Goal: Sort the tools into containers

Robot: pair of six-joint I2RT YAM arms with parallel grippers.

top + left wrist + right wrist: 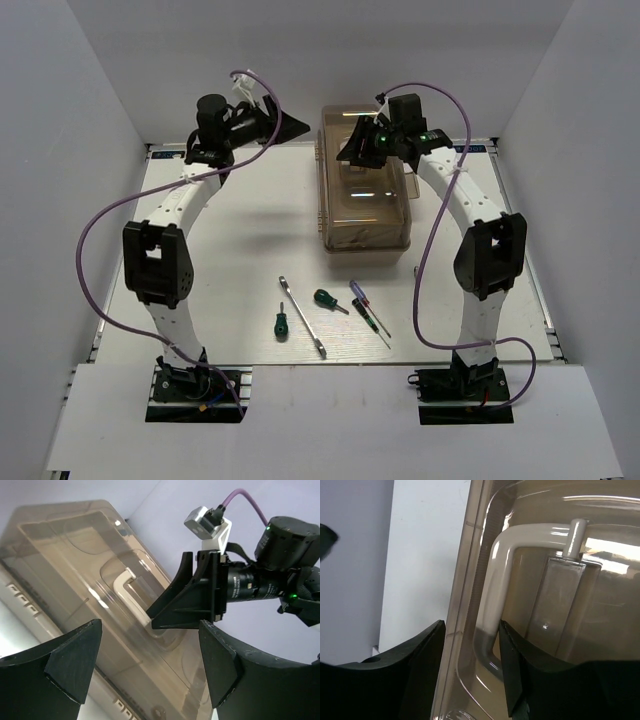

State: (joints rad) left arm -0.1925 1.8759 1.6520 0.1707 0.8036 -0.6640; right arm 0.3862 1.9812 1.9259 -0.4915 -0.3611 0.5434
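The toolbox (365,215) sits shut on the tabletop (230,250), its translucent brown lid (75,565) down over the compartments, so your step in hand looks like getting it open. The tools lie loose on the near side of the toolbox: two green-handled screwdrivers (281,323) (326,298), a silver wrench (303,318), a purple-and-red screwdriver (358,294) and a thin dark one (378,327). Your right end effector (471,630) hovers over the toolbox with its jaws partly apart, straddling one end of the pale handle (495,580) and gripping nothing. Centre the handle between the fingers, close squarely, then lift gently. Your left end effector (148,625) hangs wide open and empty to the left of the toolbox; consider bracing the toolbox with it
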